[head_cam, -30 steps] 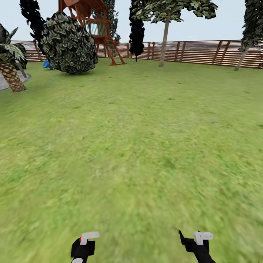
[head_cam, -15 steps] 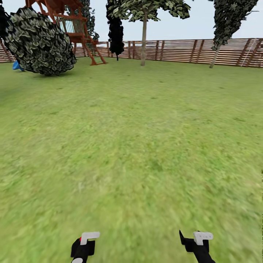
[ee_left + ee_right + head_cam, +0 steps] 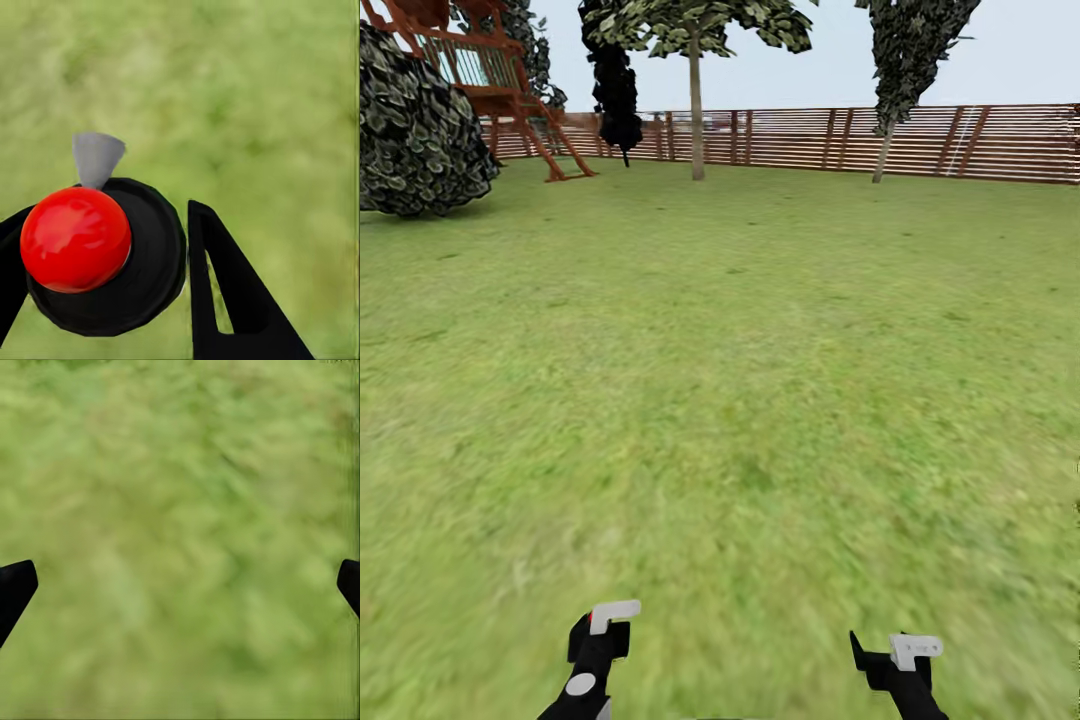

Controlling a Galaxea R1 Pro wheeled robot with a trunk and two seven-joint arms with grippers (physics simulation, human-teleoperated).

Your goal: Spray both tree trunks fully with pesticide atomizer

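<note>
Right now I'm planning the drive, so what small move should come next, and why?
Probably roll forward toward the tree trunk by the fence. It and the other trees stand far across the lawn, likely too distant to spray. The left tool has a dark round object with a red knob at it, possibly the atomizer; the right tool is open.

Several trees (image 3: 696,110) (image 3: 883,130), one bush (image 3: 415,130), two pincers (image 3: 603,640) (image 3: 885,655)
</note>
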